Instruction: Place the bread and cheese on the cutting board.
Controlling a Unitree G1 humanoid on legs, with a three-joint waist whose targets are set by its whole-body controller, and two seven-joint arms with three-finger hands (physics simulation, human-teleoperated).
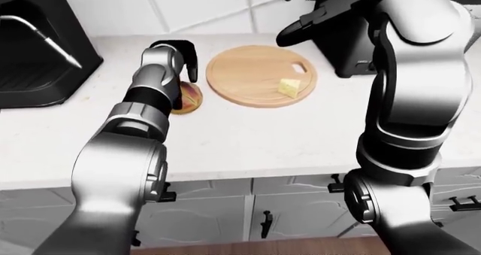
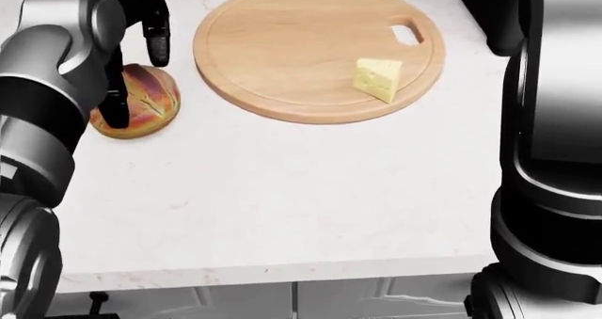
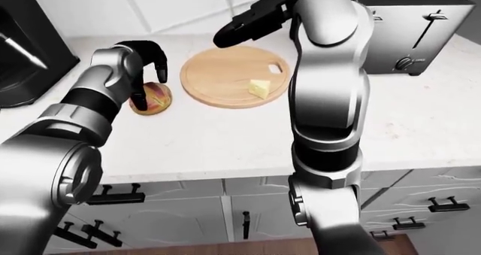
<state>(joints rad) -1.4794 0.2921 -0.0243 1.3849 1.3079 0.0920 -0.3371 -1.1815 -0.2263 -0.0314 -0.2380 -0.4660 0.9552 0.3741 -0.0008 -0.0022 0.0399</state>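
A: Starting with the biggest thing: white worktop [image 2: 310, 206], and on it the round cutting board [image 2: 282, 58], which I'll use as landmark. Cheese [image 2: 379, 79] wedge already lies on the board, near its handle hole. Bread [image 2: 141, 101] sits on the worktop just beside the board's left edge, head view, not touching it as far as I can tell.

B: Hands?

A: Left hand [image 2: 132, 44] hangs over the bread, fingers [image 2: 156, 47] spread and pointing down about the loaf, not closed round it. Right hand [image 3: 248, 23] is raised above the board's far rim in the right-eye view; fingers look loosely extended, holding nothing.

B: Risks from here?

A: My judgement: the loaf is round, so a closing finger could push it off sideways, away from the board, or squeeze it out of the grip. Carried too low, it may catch the board's rim and shove the board.

B: Anything in the way?

A: Toaster [image 3: 410, 29] stands right of the board, a dark appliance [image 1: 38, 52] well left of it. Neither blocks the short path. The right forearm hangs to the right of the board and could crowd the drop.
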